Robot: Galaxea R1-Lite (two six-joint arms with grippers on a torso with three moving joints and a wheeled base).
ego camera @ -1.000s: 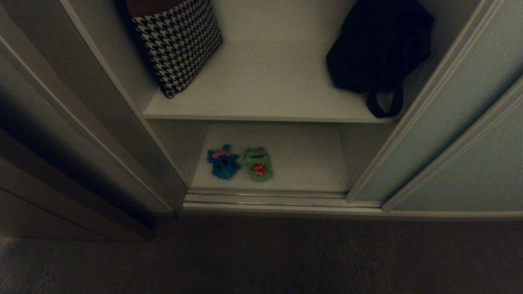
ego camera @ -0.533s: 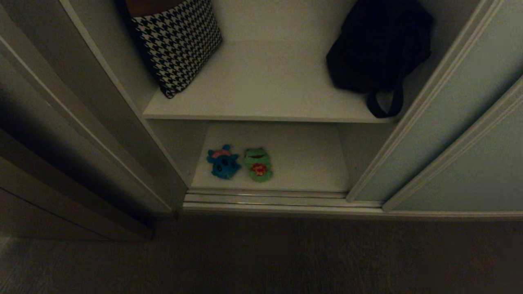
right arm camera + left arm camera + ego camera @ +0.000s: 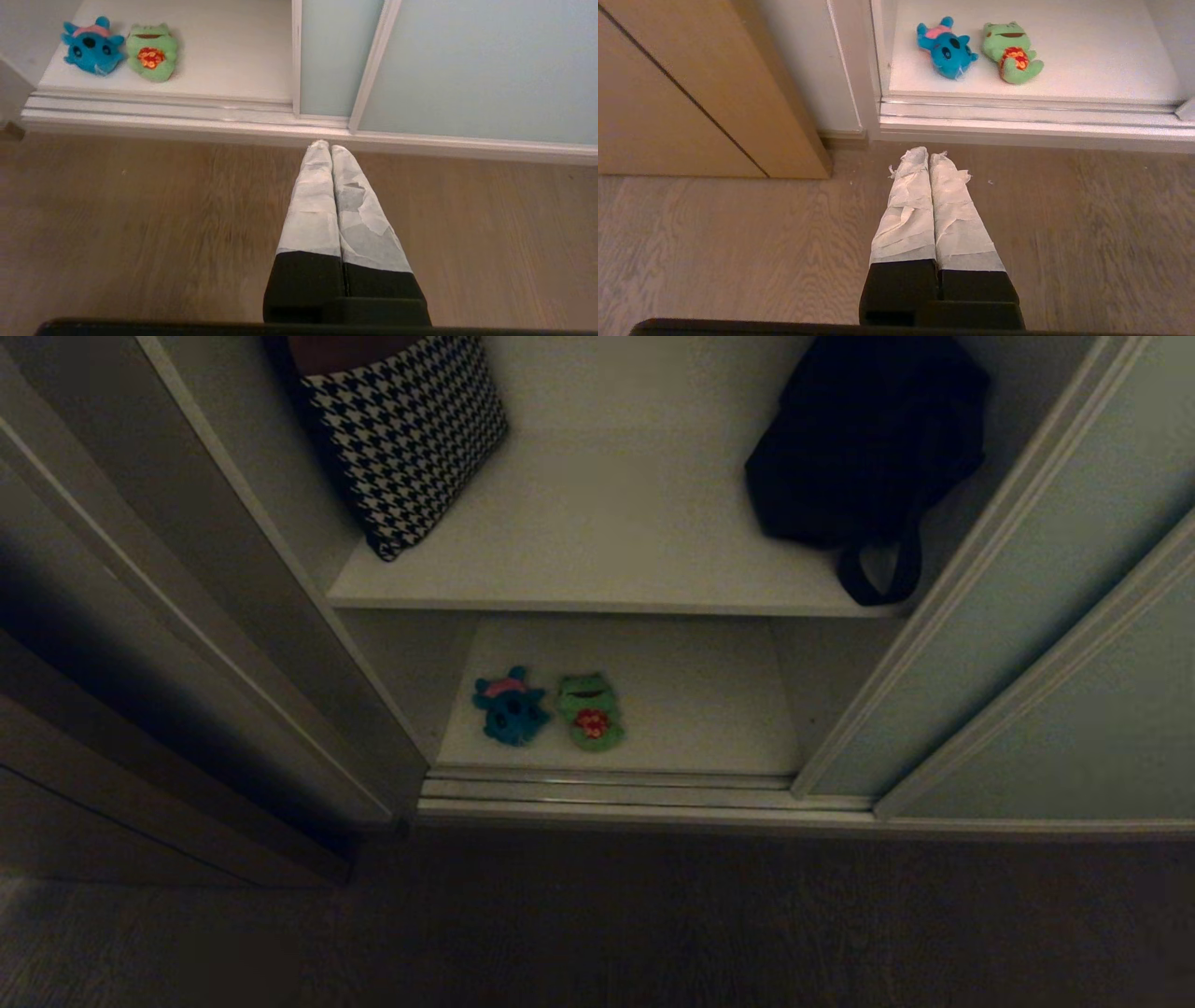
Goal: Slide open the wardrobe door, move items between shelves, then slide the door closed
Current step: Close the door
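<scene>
Door (image 3: 1018, 616) slid right, compartment open. Blue toy (image 3: 510, 707) and green toy (image 3: 590, 711) side by side on lower shelf (image 3: 691, 709), near front left. Upper shelf (image 3: 607, 523): cushion (image 3: 406, 429), bag (image 3: 864, 448). Left gripper (image 3: 929, 156) and right gripper (image 3: 329, 147) over floor (image 3: 597, 924), fingers pressed together, empty.

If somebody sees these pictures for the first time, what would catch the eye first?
Probably the two bright plush toys, teal-blue and green, side by side on the lower shelf. Above, a houndstooth cushion leans at the left and a black bag at the right.
</scene>
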